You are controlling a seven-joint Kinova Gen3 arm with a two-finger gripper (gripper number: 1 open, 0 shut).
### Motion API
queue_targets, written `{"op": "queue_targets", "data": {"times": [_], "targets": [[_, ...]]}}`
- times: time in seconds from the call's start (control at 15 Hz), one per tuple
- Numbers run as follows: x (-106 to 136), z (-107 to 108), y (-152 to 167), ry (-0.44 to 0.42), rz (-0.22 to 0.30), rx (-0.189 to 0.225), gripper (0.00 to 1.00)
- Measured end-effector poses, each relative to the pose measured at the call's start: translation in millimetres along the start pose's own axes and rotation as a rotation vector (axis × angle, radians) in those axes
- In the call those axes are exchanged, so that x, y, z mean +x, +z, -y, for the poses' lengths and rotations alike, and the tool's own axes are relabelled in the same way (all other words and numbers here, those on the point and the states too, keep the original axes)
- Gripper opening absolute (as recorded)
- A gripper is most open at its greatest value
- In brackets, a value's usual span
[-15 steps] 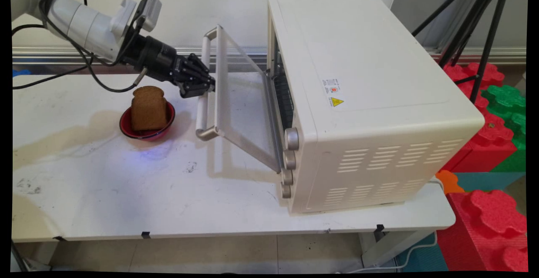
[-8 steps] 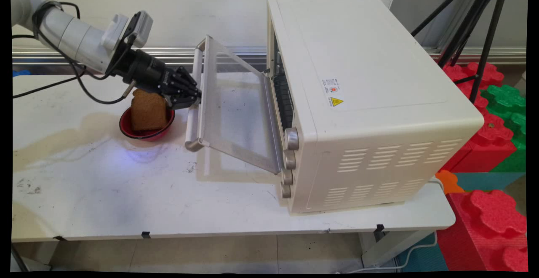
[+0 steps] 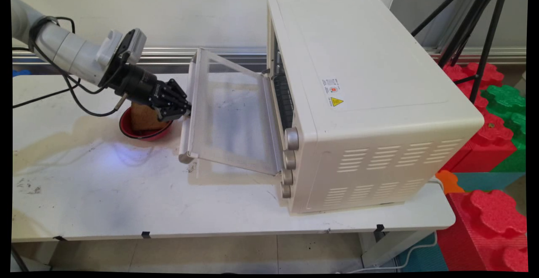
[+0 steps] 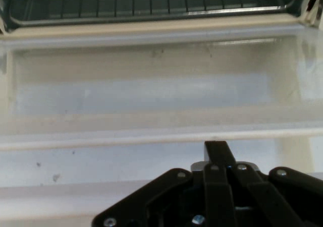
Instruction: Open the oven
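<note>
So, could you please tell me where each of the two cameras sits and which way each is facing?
Main view: fixed above the table's near side, looking down across it toward the wall; shows the arm and end effector at the toaster oven's door handle, beside bread in a red bowl.
Hand view: on the hand, looking along the end effector over the lowered glass door into the oven's rack.
Shared: door, handle, oven opening, end effector.

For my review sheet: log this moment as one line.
gripper: shut on door handle | oven door: nearly fully open | bread slice in red bowl beside gripper
</note>
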Motion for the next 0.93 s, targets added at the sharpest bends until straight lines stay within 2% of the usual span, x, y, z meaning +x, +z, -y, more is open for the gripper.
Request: {"op": "queue_targets", "data": {"times": [0.53, 0.93], "targets": [[-27.1, -2.0, 4.4, -0.022, 0.028, 0.003, 0.00], [-36.9, -4.1, 4.2, -0.029, 0.032, 0.005, 0.00]]}}
